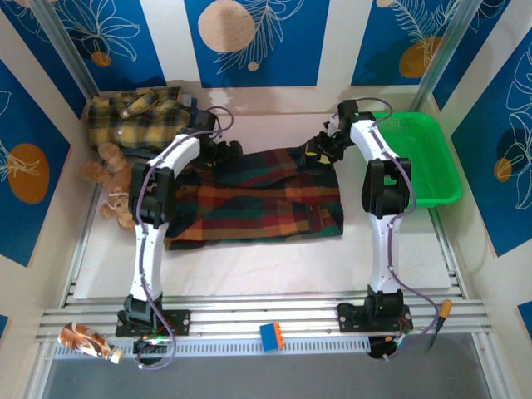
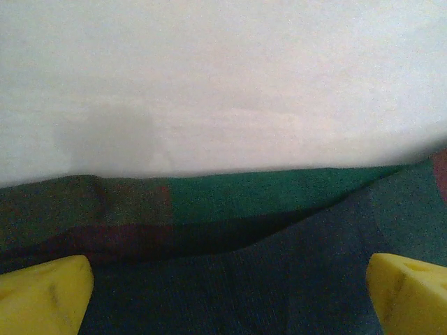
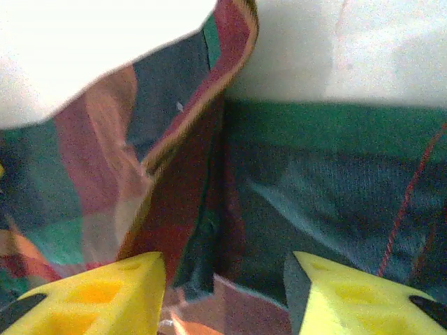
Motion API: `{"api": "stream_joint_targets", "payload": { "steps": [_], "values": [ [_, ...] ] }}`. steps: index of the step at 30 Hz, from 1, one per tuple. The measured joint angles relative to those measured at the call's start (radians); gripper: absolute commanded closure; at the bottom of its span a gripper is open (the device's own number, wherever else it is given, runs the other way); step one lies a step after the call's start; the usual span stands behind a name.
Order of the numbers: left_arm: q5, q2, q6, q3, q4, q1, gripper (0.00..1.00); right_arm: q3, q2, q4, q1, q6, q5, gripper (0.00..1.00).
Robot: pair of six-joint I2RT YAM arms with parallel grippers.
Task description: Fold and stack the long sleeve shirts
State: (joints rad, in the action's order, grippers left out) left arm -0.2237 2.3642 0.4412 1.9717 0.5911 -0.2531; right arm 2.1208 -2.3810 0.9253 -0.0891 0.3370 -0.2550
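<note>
1. Yellow fingers [image 3: 105, 293] of the right gripper [image 3: 223, 296] sit closest to me. They stand partly spread over a turned-back flap of the dark plaid shirt [image 3: 140, 160], and I see no cloth clamped between them.
2. On the other wrist, the left gripper [image 2: 227, 293] is spread wide and carries nothing. It hangs low over the same shirt's far edge, with bare table [image 2: 223, 84] beyond.
3. From overhead I see the dark plaid shirt lying flat as a rough wide rectangle of green, navy, red and orange. Both grippers are at its far edge, the right one at the far right corner and the left one near the far left.
4. My read is that I'm laying a fold along that far edge. Next I should lift both grippers straight up so the flap doesn't drag, then take hold again for a cross fold.
5. Beyond the dark shirt's far left corner, the yellow and black shirt [image 1: 137, 116] lies folded into a compact bundle. A teddy bear [image 1: 108, 179] is to the dark shirt's left and a green basket [image 1: 420, 158] to its right.
</note>
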Motion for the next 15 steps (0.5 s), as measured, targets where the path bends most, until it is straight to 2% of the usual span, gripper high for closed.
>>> {"api": "stream_joint_targets", "payload": {
  "steps": [8, 15],
  "values": [
    [-0.021, -0.021, -0.031, -0.057, -0.05, -0.001, 0.0, 0.089, -0.004, 0.004, -0.073, -0.047, 0.084, 0.49],
    [-0.031, -0.034, -0.034, -0.076, -0.054, -0.001, 0.0, 0.139, -0.062, 0.004, -0.06, -0.034, 0.122, 0.5]
  ]
}}
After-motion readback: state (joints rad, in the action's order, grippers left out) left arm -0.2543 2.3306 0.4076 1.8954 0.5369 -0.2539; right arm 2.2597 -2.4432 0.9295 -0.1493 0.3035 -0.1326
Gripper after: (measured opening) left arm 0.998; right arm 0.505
